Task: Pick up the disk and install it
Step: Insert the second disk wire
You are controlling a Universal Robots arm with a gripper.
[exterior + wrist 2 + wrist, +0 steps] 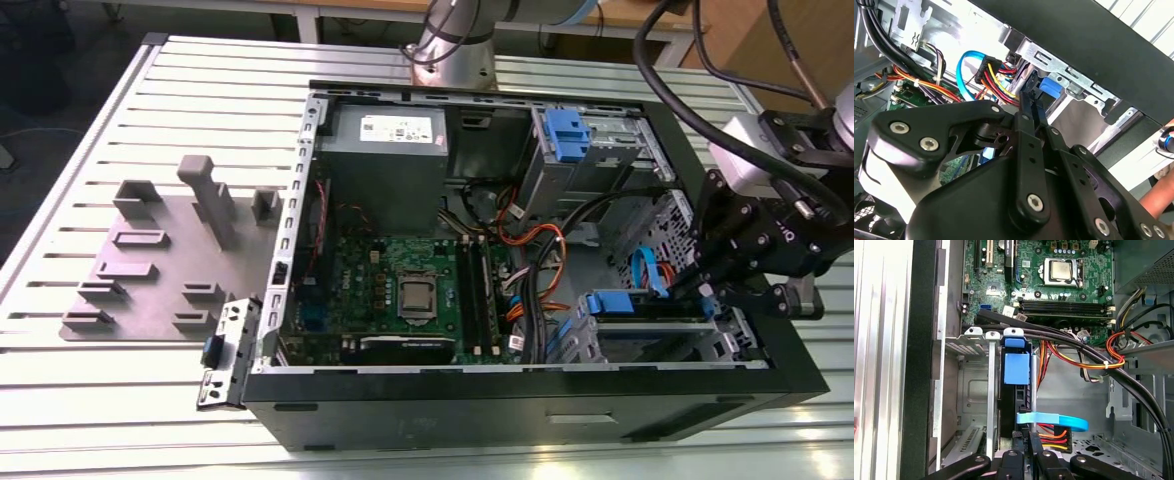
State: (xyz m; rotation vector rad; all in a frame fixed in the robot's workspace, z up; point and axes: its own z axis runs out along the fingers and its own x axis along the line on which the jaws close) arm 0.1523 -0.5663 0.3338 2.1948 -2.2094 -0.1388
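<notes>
Workbench of ribbed metal slats under bright room light

A pale table (pixel 80 400) of long parallel aluminium slats fills most of the exterior view, with glare catching the ribs along its near edge. On the exterior view's left, a grey fixture plate (pixel 154 265) with upright blocks and small slotted holders lies flat on the slats. Beyond the table's far edge, a dark floor (pixel 54 60) shows at the upper left. A light wooden desk edge (pixel 360 8) runs across the top, with a wooden panel (pixel 747 45) at the upper right. In the second wrist view the same slatted surface (pixel 1141 22) shows in a corner
</notes>
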